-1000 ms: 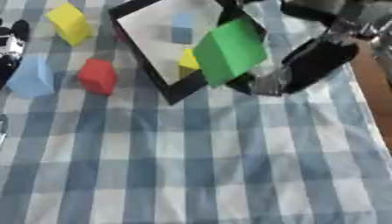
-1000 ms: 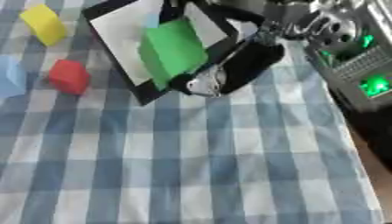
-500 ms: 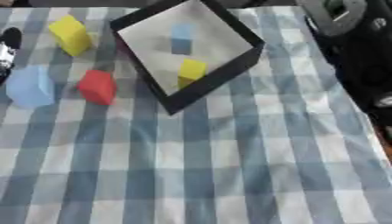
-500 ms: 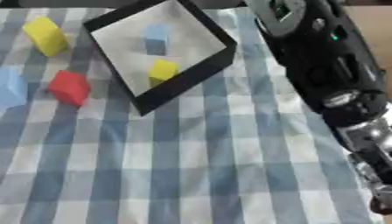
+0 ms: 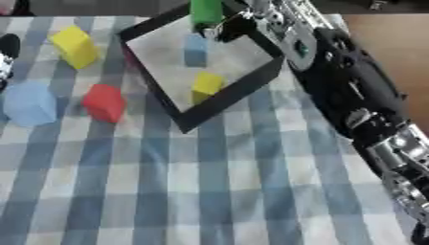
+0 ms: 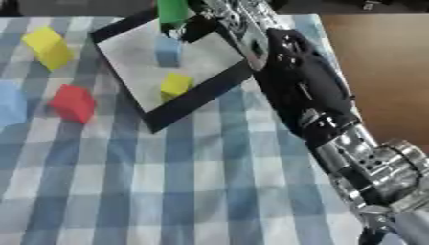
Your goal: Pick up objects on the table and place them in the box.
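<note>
A black-walled box with a pale floor lies askew at the top middle. Inside it sit a small light-blue block and a yellow block. My right arm reaches from the lower right across the box's right side. At the box's far corner my right hand has its fingers curled against a green block, which is cut off by the top edge. On the cloth to the left lie a yellow block, a red block and a blue block. Part of my left hand shows at the left edge.
A blue and white checked cloth covers the table. The cloth's right edge runs beside my right arm, with brown table top beyond it. The three loose blocks lie close together left of the box.
The view has shifted between frames. The green block, held above the box's right side a second ago, is now at the box's far corner, with my right arm stretched farther.
</note>
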`<state>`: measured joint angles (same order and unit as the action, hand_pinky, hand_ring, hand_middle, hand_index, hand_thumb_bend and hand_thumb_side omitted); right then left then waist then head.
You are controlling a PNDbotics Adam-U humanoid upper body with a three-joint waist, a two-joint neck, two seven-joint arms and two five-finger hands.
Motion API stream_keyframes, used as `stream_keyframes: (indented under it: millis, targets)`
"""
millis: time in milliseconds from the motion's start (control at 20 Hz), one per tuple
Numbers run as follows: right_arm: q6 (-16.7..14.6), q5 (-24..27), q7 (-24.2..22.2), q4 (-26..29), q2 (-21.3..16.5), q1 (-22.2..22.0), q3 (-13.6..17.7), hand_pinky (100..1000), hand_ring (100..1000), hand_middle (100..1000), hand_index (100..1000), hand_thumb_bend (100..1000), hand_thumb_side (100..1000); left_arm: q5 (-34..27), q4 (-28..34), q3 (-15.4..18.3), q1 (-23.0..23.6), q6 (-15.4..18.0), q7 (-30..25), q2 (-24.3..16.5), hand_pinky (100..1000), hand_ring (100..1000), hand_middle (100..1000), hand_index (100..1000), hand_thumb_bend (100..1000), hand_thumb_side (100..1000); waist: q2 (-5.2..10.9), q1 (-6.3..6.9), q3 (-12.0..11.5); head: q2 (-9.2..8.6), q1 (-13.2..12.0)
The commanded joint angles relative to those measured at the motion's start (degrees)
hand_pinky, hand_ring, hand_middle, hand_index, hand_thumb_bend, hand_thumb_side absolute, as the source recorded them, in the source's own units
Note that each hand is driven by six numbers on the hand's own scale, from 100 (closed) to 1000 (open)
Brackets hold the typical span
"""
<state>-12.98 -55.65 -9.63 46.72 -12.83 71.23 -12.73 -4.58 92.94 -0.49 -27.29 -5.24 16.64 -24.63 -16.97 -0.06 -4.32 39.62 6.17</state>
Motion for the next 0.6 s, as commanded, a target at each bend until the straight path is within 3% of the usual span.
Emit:
stream_keyframes:
  millis: [50,250,350,450,600]
  targets:
    - [-1.65,-3.36,-0.05,-1.2,0.2,0.83,0.42,851,760,625,707,268,481,-0.25,1.21,0.08,-0.91,0.03,-0.18,-0.99,571,708,650,766,603,498,1.6,0.73,-0.18,-0.56,0.03]
    - [-1.5,-7.1,-0.38,-1.28,0.32,0.75,0.32,862,811,698,777,447,580,-0.22,1.17,0.05,-0.85,-0.01,-0.22,-1.01,571,708,650,766,604,497,1.63,0.66,-0.15,-0.52,0.03]
    - [-0.65,-9.46,-0.2,-1.14,0.19,0.7,0.49,870,834,730,808,352,615,-0.2,1.15,-0.01,-0.8,-0.03,-0.28,-1.0,571,708,650,766,606,496,1.63,0.63,-0.1,-0.47,-0.03]
    - [0.32,-11.51,0.01,-1.02,0.06,0.68,0.64,880,854,754,840,345,572,-0.17,1.11,-0.01,-0.72,-0.05,-0.32,-1.04,571,708,650,766,607,495,1.64,0.63,-0.03,-0.43,-0.16]
    - [1.66,-13.95,0.58,-0.4,-0.26,0.77,0.89,889,870,768,860,456,511,-0.17,1.01,0.02,-0.56,-0.08,-0.3,-1.1,571,709,650,767,609,494,1.68,0.68,0.11,-0.34,-0.32]
